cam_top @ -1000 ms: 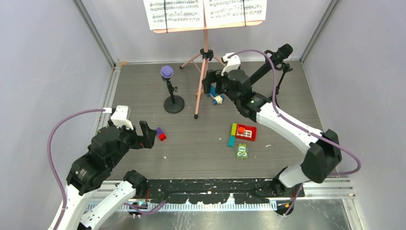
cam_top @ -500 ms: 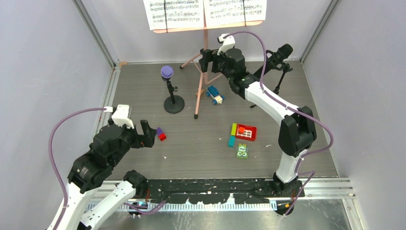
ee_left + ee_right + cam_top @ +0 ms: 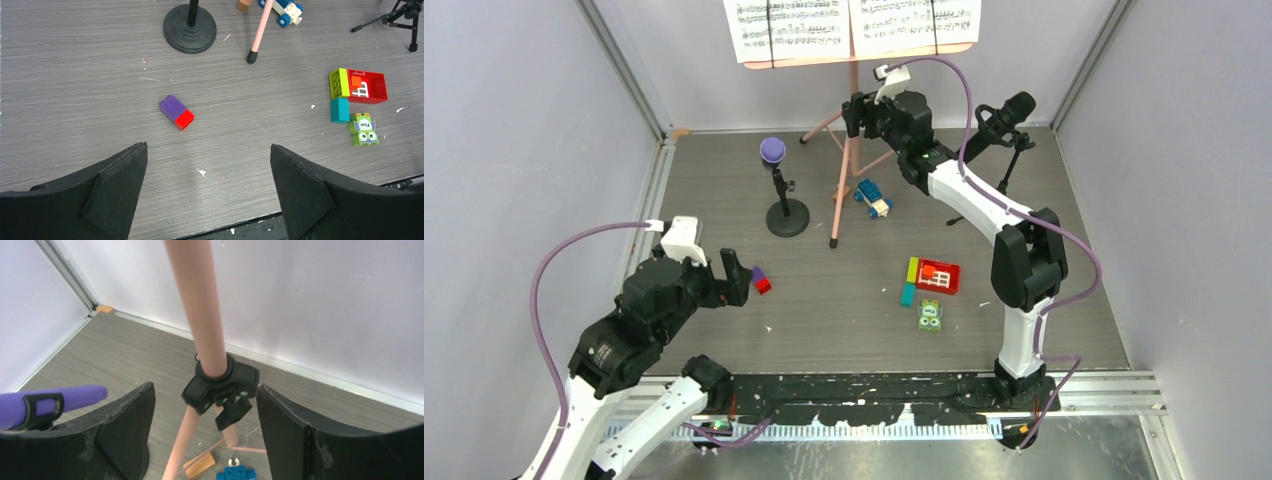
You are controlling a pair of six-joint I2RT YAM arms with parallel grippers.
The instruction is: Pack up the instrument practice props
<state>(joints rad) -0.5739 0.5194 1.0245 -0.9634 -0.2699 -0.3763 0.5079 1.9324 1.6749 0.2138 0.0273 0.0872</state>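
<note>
Here, smooth cylindrical pink stand pole (image 3: pixel 196 305)

Both arms, left arm (image 3: pixel 639 320) and right arm (image 3: pixel 969 200), are white shells with chunky black joints. Each has a looping purple cable (image 3: pixel 536 290) running to a small white wrist box (image 3: pixel 684 237). The fingers (image 3: pixel 115 180) are matte black wedges, kinda grainy.

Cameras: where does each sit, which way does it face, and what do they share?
Top external: above and behind the bases, looking down on the table; both arms show.
Left wrist: on the left arm, facing down at a purple-and-red brick; open jaws below.
Right wrist: on the right arm, facing the music stand's pole; open jaws flank it.
Shared: the toy car shows in all three.
</note>
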